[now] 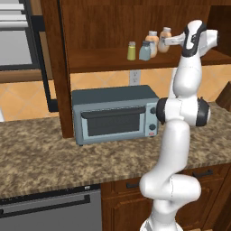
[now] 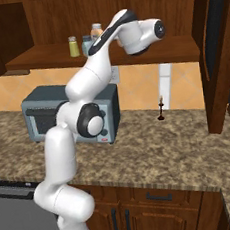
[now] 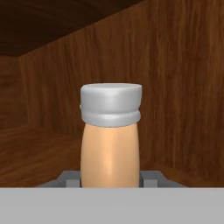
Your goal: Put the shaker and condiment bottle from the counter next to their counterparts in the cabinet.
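My gripper (image 1: 172,40) reaches into the cabinet (image 1: 99,61) and is shut on the condiment bottle (image 1: 165,38), an orange-peach bottle with a white cap. In the hand view this bottle (image 3: 110,144) stands upright between my fingers (image 3: 151,178), with the cabinet's wooden back wall (image 3: 179,87) behind it. Just left of it on the shelf stand its counterpart bottle (image 1: 152,43), a blue-grey shaker (image 1: 145,51) and the yellow-green shaker (image 1: 131,51). The right base view shows the yellow-green shaker (image 2: 73,46), the blue-grey shaker (image 2: 87,44) and an orange bottle (image 2: 96,31). I cannot tell whether the held bottle touches the shelf.
A grey-blue toaster oven (image 1: 115,113) sits on the granite counter (image 1: 67,158) under the shelf. A small dark candlestick (image 2: 160,109) stands near the wall. A dark cabinet side panel (image 2: 212,56) rises at the right. A dishwasher front (image 1: 49,212) lies below the counter.
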### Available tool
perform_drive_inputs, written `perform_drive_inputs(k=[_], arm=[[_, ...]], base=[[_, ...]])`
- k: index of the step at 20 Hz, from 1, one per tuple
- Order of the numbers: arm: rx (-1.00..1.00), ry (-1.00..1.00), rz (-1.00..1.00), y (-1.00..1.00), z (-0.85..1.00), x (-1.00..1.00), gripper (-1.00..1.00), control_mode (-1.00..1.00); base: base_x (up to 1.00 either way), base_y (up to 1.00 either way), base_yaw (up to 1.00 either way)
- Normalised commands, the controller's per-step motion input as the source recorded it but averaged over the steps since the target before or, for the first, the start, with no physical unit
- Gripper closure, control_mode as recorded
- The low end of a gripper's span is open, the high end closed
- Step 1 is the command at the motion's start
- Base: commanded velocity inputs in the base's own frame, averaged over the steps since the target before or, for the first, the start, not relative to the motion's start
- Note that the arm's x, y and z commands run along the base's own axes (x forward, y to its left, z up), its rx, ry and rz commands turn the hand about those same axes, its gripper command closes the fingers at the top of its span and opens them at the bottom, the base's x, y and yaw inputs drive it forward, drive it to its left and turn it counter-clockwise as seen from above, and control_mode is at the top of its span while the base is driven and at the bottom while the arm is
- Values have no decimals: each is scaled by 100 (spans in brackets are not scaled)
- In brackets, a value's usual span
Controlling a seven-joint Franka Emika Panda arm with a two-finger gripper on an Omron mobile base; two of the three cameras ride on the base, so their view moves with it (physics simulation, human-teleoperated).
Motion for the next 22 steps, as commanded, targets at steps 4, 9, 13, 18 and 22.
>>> perform_drive_inputs(k=[4, 9, 13, 18, 22], arm=[[0, 0, 0, 15, 0, 1, 100, -100], [0, 0, 0, 13, 0, 0, 100, -100], [0, 0, 0, 22, 0, 0, 100, -100], [0, 0, 0, 20, -2, 0, 100, -100], [0, 0, 0, 10, -5, 0, 100, -100]], base=[[0, 0, 0], [0, 0, 0], [0, 0, 0], [0, 0, 0], [0, 0, 0]])
